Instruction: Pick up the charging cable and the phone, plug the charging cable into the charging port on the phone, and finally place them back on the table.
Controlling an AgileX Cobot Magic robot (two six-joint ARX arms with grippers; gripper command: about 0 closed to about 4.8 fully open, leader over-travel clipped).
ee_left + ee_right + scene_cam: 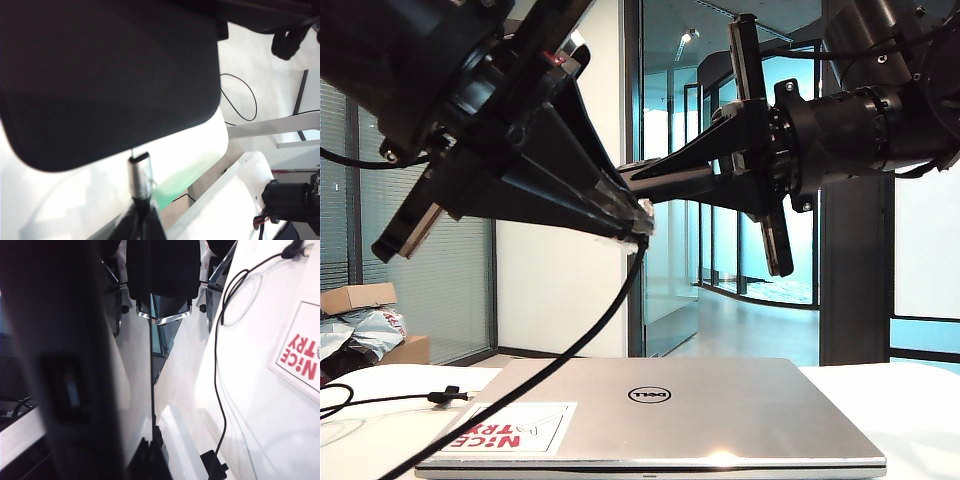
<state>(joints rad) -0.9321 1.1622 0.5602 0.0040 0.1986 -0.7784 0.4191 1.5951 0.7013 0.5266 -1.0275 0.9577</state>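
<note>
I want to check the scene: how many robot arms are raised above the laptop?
2. The left tool holds the charging cable at the left; the right tool reaches in from the right, gripping the phone. Both hang over the laptop.

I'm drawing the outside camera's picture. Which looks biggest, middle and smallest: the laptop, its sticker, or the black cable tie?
1. Laptop, widest by far.
2. Sticker, covering just one corner of the lid.
3. Cable tie, a tiny black lump on the table.
The tie lies a bit farther back, which shrinks it slightly, but the order stays.

A closed silver laptop (650,415) bears a red-lettered sticker (510,428).
</note>
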